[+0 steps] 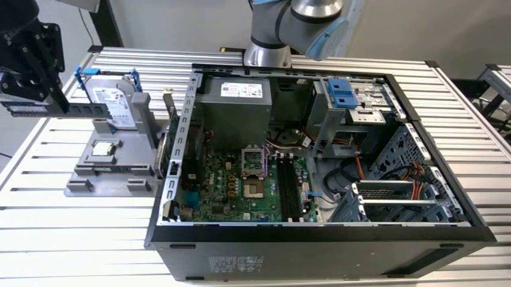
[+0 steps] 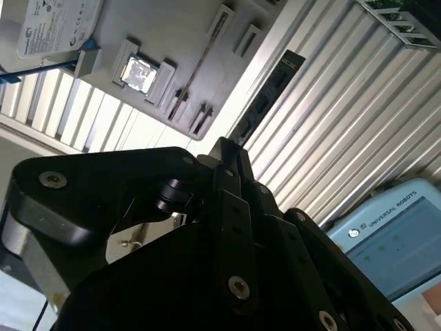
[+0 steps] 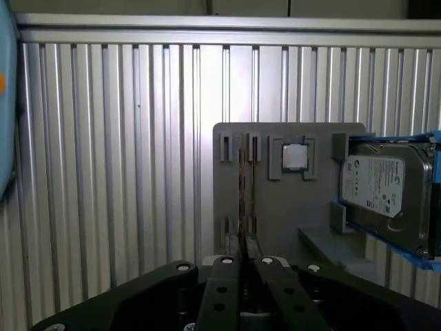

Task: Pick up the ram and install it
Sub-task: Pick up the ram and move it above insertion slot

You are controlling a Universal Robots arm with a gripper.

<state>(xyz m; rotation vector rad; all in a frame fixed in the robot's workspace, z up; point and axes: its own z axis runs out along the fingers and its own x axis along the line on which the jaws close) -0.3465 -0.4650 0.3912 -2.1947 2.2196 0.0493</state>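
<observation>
My black gripper (image 1: 56, 106) hangs at the exterior view's left, above the slatted table, shut on the middle of the ram (image 1: 86, 110). The ram is a long dark stick held level, reaching toward the grey holder (image 1: 112, 164). In the second wrist view the ram (image 2: 269, 96) juts out from the gripper (image 2: 231, 155) over the table slats. In the first wrist view the ram (image 3: 242, 203) shows edge-on as a thin line in front of the gripper (image 3: 242, 261), above the holder's narrow slots. The motherboard's long black memory slots (image 1: 289, 188) lie inside the open computer case (image 1: 319, 230).
The grey holder (image 3: 275, 207) carries a small square silver processor (image 3: 295, 156) and a silver hard drive with blue handles (image 3: 382, 193). The arm's base (image 1: 267, 54) stands behind the case. Cables and a drive cage (image 1: 399, 197) crowd the case's right half.
</observation>
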